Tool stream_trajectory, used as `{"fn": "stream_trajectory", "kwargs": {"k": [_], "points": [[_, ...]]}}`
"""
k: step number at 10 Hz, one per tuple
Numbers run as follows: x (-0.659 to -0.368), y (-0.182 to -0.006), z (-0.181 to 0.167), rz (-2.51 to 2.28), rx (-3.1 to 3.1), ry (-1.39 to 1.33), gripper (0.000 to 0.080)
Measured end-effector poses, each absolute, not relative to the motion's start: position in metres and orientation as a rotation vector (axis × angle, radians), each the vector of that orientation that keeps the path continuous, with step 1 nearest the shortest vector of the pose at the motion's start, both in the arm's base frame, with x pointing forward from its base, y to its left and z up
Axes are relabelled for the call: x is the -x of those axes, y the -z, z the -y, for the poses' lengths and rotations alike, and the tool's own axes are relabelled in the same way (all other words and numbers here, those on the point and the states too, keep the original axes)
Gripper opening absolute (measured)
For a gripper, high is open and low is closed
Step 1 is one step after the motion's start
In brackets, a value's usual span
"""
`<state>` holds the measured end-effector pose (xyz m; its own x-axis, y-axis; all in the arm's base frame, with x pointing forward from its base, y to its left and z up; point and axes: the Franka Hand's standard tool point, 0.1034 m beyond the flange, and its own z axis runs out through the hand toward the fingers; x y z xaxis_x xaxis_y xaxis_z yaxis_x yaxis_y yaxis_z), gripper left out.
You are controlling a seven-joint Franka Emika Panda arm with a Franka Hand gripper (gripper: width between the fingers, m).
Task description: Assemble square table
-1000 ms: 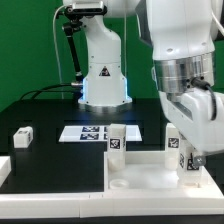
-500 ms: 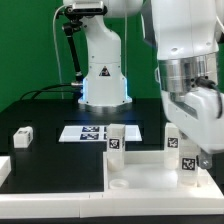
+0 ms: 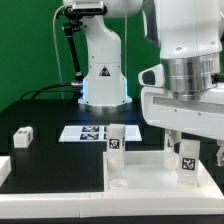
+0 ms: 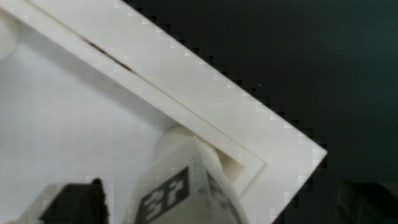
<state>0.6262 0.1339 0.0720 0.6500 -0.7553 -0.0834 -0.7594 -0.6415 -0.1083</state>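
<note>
The arm (image 3: 100, 45) is glossy white with rounded shells. Its base (image 3: 106, 92) bears a black triangular warning sticker (image 3: 101, 72) and glows pale blue low down. Black cables (image 3: 68, 45) run alongside. A ribbed silver-grey ring (image 3: 190, 75) sits above the broad white hand (image 3: 196, 143).

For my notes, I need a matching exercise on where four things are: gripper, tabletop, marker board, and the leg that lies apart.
1 gripper
2 tabletop
3 marker board
4 lone leg

a flat before the robot base
b on the black table, exterior view's left
c nearest the camera
d over the tabletop's corner, exterior view's right

Pairs: 1-d, 2-c, 3-a, 4-b.
</note>
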Motion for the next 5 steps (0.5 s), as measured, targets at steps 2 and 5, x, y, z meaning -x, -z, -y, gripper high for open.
{"fn": "stream_trajectory", "kwargs": {"k": [2,5], "points": [[-0.6286,-0.0748,-0.1291,-0.889,2.896,-0.021,0.0649],[-0.6315,-0.0759,-0.125,-0.716,2.95,0.006,0.0649]]}}
